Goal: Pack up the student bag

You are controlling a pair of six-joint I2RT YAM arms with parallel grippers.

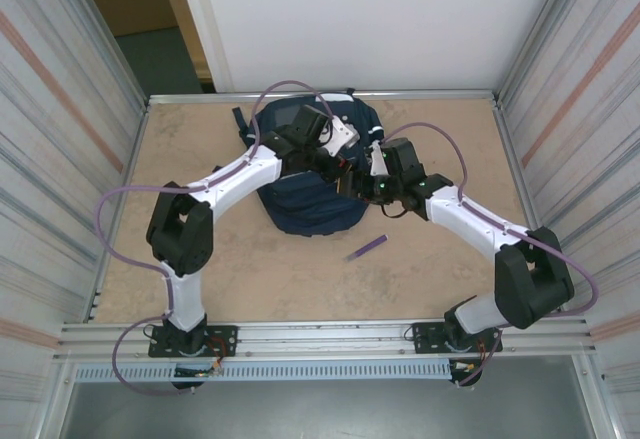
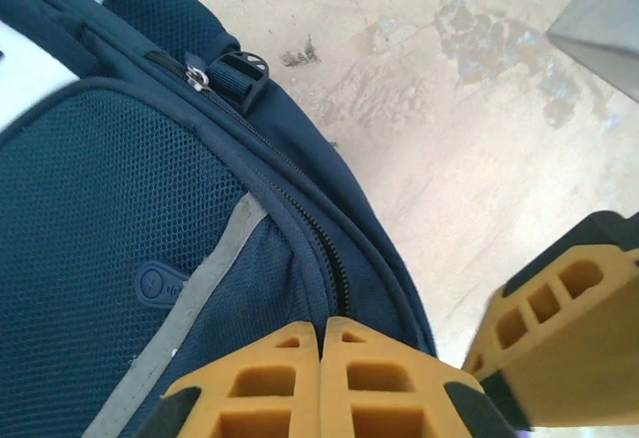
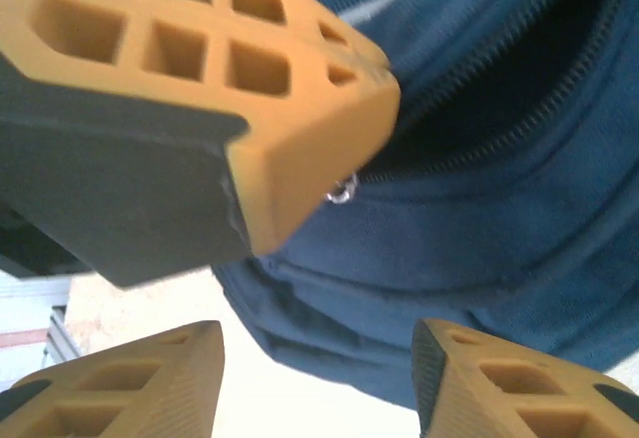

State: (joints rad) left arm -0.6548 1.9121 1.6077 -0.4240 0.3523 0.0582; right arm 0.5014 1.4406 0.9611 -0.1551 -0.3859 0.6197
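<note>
Left claw [image 2: 321,346] on student bag [image 1: 300,214], near-to-far

No legible text, numbers or signs found, small oval rubber patch [image 2: 160,283] on backpack [image 2: 70,209] mesh front, embossed mark too blurred to read

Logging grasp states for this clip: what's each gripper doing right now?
Left gripper: shut at the zipper of the student bag; grip on it cannot be told.
Right gripper: open, holding nothing.
</note>
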